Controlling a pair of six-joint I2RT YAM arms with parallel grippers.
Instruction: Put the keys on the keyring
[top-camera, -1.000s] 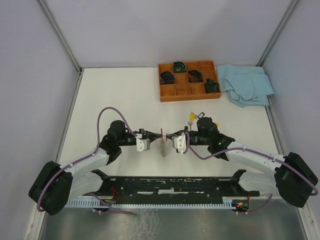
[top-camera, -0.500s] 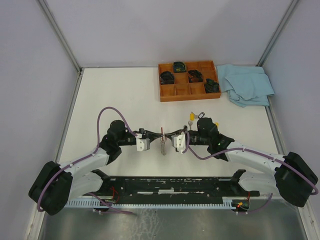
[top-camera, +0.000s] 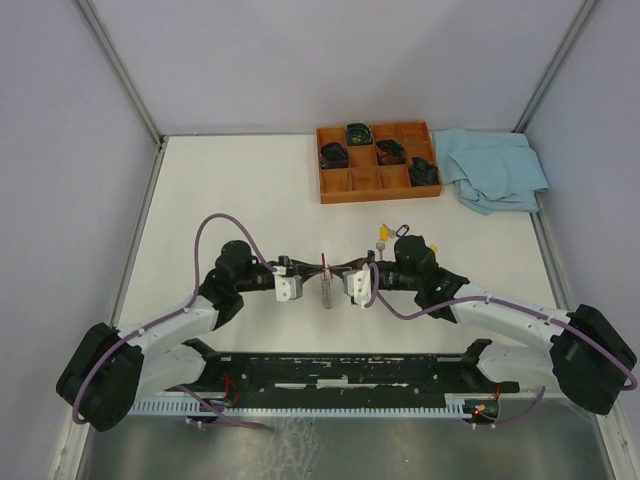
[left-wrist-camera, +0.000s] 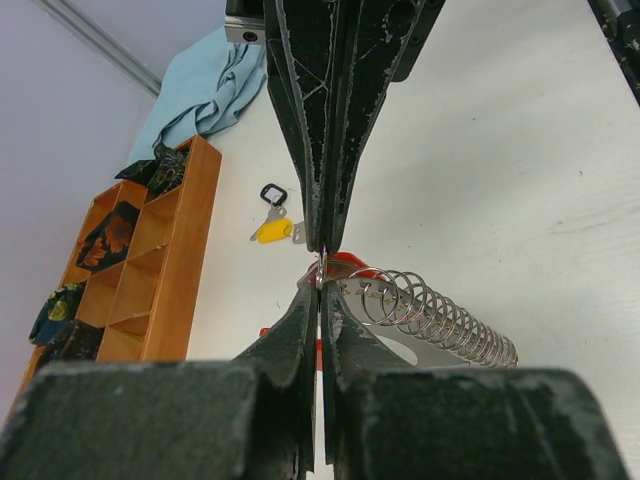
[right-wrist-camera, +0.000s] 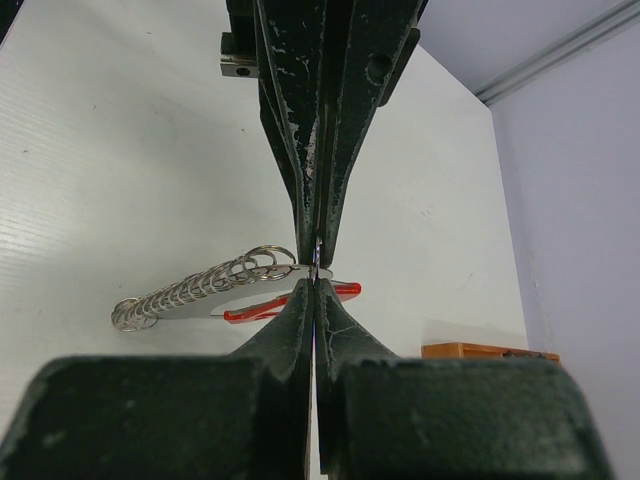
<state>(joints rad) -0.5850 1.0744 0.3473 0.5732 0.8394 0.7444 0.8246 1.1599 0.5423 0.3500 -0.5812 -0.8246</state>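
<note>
Pale lilac walls (top-camera: 60, 150) close in a white table (top-camera: 230, 200). At its far side sits an orange wooden tray (top-camera: 378, 197) split into small compartments. Four of them hold one dark bundle (top-camera: 333, 155) each, flecked with green and orange. Just right of the tray lies a crumpled blue cloth (top-camera: 495, 168).

Both my arms reach out from the near edge with elbows spread wide. The forearms turn inward, so my two grippers meet tip to tip over the middle of the table. My left gripper (top-camera: 318, 268) has its fingers pressed fully together, pinching the thin silver ring of the keyring (right-wrist-camera: 342, 291). My right gripper (top-camera: 335, 270) is clamped just as tight on the same ring from the opposite side. The keyring's curved red band shows on either side of my fingertips. A long coil of small silver rings (right-wrist-camera: 185, 292) trails from it toward the near edge, with a flat silver piece (left-wrist-camera: 420, 350) under it. I cannot tell whether that piece is a key, or whether the coil's end touches the table.

One yellow-capped key (top-camera: 382, 234) lies on the table between the tray and my right wrist. It is just beside a small black oval loop (top-camera: 403, 230) and well apart from the keyring.
</note>
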